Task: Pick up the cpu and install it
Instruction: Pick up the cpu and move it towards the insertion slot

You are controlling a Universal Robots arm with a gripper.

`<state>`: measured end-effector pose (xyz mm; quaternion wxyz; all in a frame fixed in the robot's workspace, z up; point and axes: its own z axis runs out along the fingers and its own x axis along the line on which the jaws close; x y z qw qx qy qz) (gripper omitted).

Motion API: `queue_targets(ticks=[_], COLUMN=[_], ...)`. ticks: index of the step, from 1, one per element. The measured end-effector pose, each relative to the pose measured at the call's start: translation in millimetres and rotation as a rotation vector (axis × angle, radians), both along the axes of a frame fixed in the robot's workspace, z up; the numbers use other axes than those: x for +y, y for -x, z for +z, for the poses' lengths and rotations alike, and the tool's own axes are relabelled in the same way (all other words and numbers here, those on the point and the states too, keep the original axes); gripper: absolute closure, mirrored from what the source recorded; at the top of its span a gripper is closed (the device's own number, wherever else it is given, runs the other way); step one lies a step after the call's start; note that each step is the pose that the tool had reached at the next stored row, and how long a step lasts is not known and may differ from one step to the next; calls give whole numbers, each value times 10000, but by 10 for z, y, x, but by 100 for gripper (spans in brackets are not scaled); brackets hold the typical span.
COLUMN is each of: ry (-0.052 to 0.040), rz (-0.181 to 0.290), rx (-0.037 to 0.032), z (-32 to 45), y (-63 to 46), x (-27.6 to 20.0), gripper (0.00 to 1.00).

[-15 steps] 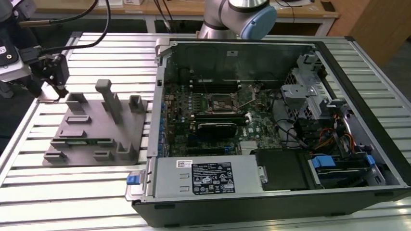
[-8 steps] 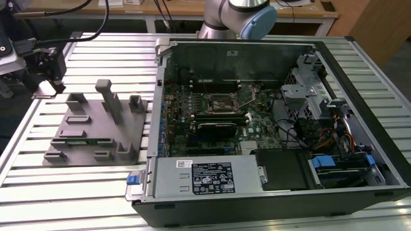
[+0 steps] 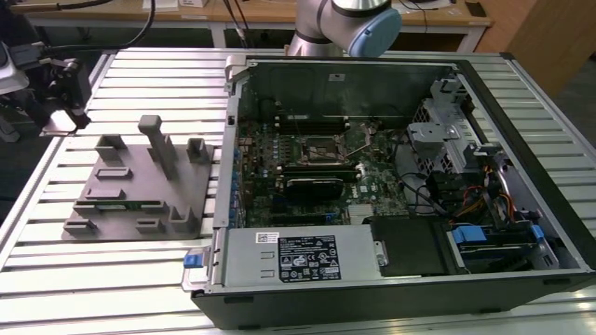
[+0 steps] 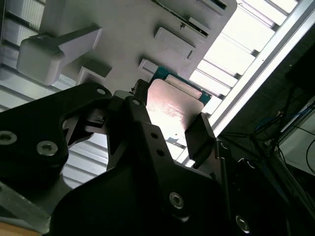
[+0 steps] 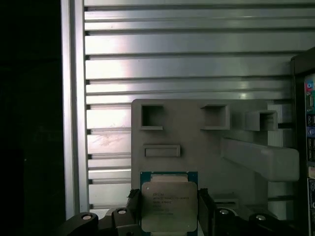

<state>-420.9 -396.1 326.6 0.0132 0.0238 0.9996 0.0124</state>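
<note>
grip: gripper [image 5: 169,204] clasps cpu [image 5: 169,209] by two opposite edges, likely sparing its contacts | place: cpu hangs clear of grey fixture plate [image 5: 197,135] | target: motherboard socket [image 3: 322,146] lies well apart from that plate

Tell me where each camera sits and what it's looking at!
Exterior view: up high, looking down on the open computer case and grey fixture plate; the arm shows beyond them.
First wrist view: on the wrist, facing along the tool, which grips the cpu, toward the fixture plate.
Second wrist view: on the wrist, slanting past the tool's black body at the cpu.
Shared: both wrist views show the cpu and fixture plate.
</note>
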Motion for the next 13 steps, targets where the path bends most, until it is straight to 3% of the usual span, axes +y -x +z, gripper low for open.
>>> queue_targets(ticks=[13], ry=[-1], rz=[0], rx=[-1], z=[207], y=[0], x=[0], gripper=[45])
